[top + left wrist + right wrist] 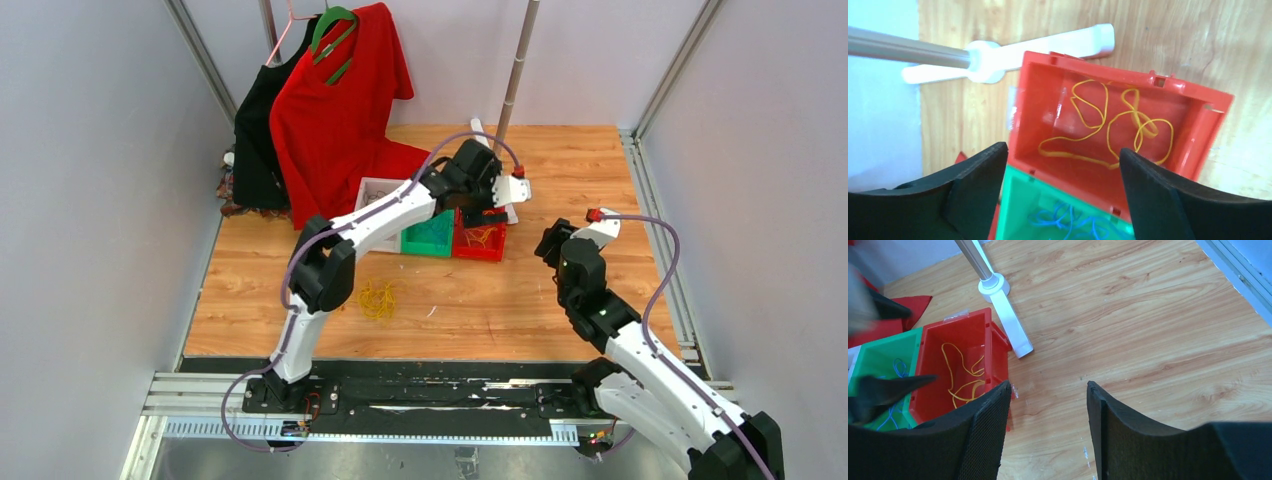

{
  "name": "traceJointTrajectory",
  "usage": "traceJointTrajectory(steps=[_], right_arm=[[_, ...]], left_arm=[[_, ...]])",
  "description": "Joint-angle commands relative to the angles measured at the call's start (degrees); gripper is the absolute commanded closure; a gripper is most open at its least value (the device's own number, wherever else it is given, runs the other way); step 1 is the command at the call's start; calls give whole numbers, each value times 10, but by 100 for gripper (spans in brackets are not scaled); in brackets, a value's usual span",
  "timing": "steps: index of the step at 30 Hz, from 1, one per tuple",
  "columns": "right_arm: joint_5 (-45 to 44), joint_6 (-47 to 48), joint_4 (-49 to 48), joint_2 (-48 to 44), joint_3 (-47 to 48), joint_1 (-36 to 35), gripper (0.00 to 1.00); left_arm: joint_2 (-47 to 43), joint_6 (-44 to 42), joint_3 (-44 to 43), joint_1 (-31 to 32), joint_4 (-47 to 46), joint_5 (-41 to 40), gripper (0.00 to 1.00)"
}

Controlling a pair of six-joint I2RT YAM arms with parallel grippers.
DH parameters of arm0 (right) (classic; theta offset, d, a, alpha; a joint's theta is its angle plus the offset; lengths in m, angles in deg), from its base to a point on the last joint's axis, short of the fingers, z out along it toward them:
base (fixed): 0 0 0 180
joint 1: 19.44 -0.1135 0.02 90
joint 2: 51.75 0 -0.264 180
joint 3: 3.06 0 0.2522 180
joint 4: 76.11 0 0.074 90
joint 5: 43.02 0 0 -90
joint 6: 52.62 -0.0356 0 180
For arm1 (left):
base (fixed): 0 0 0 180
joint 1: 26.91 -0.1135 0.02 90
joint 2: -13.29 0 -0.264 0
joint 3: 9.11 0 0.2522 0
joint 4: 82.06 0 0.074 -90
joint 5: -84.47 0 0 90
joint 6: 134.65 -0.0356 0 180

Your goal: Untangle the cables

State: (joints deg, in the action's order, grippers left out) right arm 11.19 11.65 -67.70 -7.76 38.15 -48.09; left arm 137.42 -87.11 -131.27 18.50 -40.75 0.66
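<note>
Only the top view shows the yellow cable pile on the wooden bench. The left gripper is wide and the right gripper half open, both holding nothing. Grey walls stand around.

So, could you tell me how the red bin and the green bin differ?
The red bin holds a loose yellow cable; the green bin holds blue cable. In the top view the red bin sits right of the green bin. Both are open-topped and stand side by side.

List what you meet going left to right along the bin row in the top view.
white bin → green bin → red bin, with a yellow cable in it → right arm
</note>
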Motion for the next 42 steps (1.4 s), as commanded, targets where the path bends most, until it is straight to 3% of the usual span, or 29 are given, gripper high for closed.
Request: traceJointTrajectory(steps=[1,4,9,13,15,20,24,31,37,42], right_arm=[[0,-5,22,-13,22,14,43],[7,-3,32,-16,31,14,43],[23,-3,52,-12,48,14,43],[71,-2,52,-21,44,13,41],[95,-7,45,-21,36,13,39],[157,-29,47,6,36,9,38],[182,-39,43,24,32,3,39],[200,-39,19,33,21,-6,42],[205,-41,17,30,22,-7,45],[202,-44,16,20,16,-7,47]], left_arm=[[-91,7,-57,-4,91,31,10],[-129,23,-86,-7,177,58,8],[-224,-4,-3,-11,245,42,4],[-323,18,110,-62,290,91,4],[-378,-14,184,-86,331,133,5],[-458,-87,345,-106,367,133,11],[-460,-138,427,-133,350,96,18],[-441,-342,482,-180,330,50,20],[-410,-377,497,-179,258,80,24],[-374,-413,504,-174,241,58,40]])
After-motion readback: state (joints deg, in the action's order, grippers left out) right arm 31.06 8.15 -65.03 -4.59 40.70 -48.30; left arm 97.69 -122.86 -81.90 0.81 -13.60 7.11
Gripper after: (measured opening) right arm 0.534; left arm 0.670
